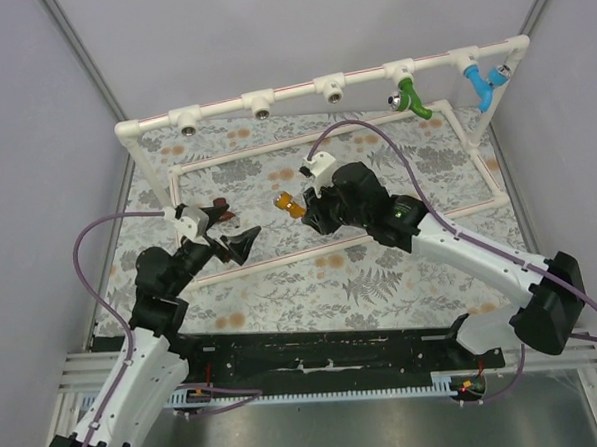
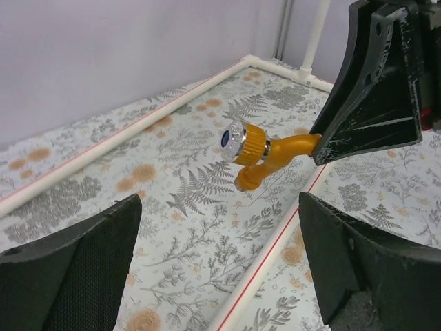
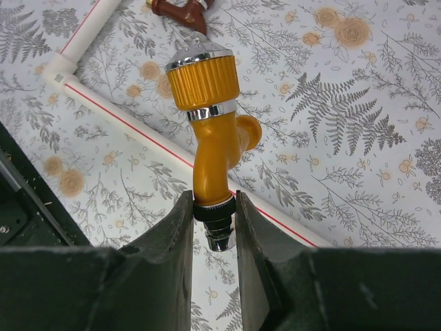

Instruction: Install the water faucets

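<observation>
My right gripper [image 1: 308,207] is shut on the orange-yellow faucet [image 1: 289,203] and holds it above the floral mat, silvery cap pointing left. In the right wrist view the jaws [image 3: 213,222] pinch its black collar just above the silvery threaded end, with the faucet body [image 3: 210,131] sticking out ahead. The dark reddish-brown faucet [image 3: 180,9] lies on the mat beyond it; it also shows in the top view [image 1: 219,205] by my left gripper [image 1: 232,229]. The left gripper [image 2: 220,276] is open and empty, facing the orange faucet [image 2: 258,148] from a short distance.
A white pipe frame [image 1: 301,88] stands at the back with three bare sockets [image 1: 261,106], a green tap [image 1: 410,99] and a light blue tap [image 1: 483,84]. Low white pipes [image 1: 280,256] with a red stripe cross the mat under the grippers.
</observation>
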Controlling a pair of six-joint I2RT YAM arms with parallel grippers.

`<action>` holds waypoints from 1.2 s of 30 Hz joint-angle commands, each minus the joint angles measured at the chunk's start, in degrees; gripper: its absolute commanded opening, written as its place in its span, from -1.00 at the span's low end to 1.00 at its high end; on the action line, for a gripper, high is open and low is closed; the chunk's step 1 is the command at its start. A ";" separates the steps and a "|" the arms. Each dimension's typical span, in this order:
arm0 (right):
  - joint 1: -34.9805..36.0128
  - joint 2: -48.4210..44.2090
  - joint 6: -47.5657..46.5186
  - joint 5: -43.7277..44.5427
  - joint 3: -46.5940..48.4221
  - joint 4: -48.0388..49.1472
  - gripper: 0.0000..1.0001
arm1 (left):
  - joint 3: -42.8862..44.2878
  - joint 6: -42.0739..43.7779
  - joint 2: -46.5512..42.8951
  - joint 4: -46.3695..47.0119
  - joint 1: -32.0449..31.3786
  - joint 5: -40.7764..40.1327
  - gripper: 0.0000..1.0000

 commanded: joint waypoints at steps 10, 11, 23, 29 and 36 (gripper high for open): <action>-0.02 -8.19 -0.75 -5.16 -0.83 -3.25 -1.00 | -8.37 7.21 19.36 39.19 -0.21 19.00 0.85; -0.02 -8.63 -0.48 -5.51 -0.74 -3.34 -1.00 | -8.37 8.08 21.73 39.98 -0.90 19.53 0.82; -0.02 -11.01 2.59 -10.16 1.10 -2.64 -1.00 | -1.96 9.84 38.79 51.23 -9.96 17.60 0.79; -0.02 -11.80 4.26 -11.40 1.28 -1.67 -1.00 | 1.38 9.49 43.81 53.70 -11.28 18.92 0.71; -0.02 -12.50 5.14 -11.05 1.37 -1.32 -1.00 | 1.56 10.02 46.80 54.93 -11.55 19.18 0.59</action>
